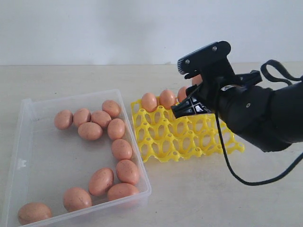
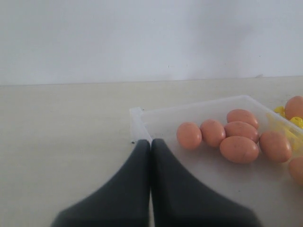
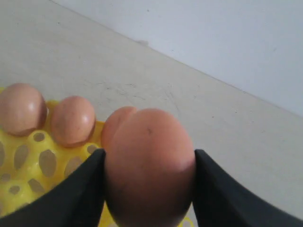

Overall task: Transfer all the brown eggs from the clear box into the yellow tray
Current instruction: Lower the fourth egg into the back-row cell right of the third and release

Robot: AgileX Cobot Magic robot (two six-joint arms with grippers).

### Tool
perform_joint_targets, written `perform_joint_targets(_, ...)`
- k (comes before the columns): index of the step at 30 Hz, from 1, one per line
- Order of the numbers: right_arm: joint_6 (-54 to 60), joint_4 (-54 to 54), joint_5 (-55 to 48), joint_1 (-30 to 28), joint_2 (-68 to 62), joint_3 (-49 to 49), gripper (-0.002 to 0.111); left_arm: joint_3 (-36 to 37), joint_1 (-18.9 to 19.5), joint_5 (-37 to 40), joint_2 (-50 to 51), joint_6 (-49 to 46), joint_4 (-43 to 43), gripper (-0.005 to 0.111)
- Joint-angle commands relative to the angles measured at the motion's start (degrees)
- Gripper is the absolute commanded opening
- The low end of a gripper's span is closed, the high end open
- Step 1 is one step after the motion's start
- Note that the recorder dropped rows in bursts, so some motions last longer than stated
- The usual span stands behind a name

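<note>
My right gripper [image 1: 191,87] is shut on a brown egg [image 3: 149,165], held just above the back row of the yellow tray [image 1: 189,137]. Three brown eggs stand in that back row [image 1: 149,101] [image 1: 166,98] [image 1: 182,93], and the third is partly hidden behind the held one. The clear box [image 1: 28,142] lies to the tray's left with several brown eggs [image 1: 90,131] in it. My left gripper [image 2: 151,142] is shut with nothing in it and hovers by a corner of the clear box [image 2: 142,116]. It does not show in the exterior view.
The box and tray sit on a pale table [image 1: 213,189] with a white wall behind. The box's right wall nearly touches the tray's left edge. A black cable [image 1: 236,175] loops down from the right arm over the table.
</note>
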State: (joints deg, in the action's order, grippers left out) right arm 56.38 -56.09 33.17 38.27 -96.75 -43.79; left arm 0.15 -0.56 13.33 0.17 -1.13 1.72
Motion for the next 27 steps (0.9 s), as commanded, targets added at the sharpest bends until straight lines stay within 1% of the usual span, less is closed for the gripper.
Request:
perform_joint_targets(1, -12.22, 5.91, 1.61, -1.70, -1.36, -2.46, 0.000, -0.15, -0.31, -0.08, -0.17, -0.03, 0.31, -0.004)
perform_joint_targets(4, -17.72, 8.08, 1.82, -4.29, -1.36, -3.16, 0.000, -0.15, -0.31, -0.08, -0.17, -0.03, 0.31, -0.004)
perform_joint_targets(9, -20.83, 8.75, 1.53, -7.94, -1.74, -3.16, 0.000, -0.15, -0.31, -0.08, -0.17, -0.03, 0.31, -0.004)
perform_joint_targets(19, -28.86, 15.91, -3.78, -9.78, -4.11, -3.79, 0.000, -0.15, -0.31, -0.08, -0.17, -0.03, 0.31, -0.004)
perform_joint_targets(21, -29.11, 17.56, -5.83, -10.37, -5.63, -4.80, 0.000, -0.15, -0.31, -0.08, -0.17, -0.03, 0.31, -0.004)
perform_joint_targets(27, -28.86, 20.51, -4.78, -10.37, -8.61, -8.40, 0.000, -0.15, -0.31, -0.08, -0.17, -0.03, 0.31, -0.004)
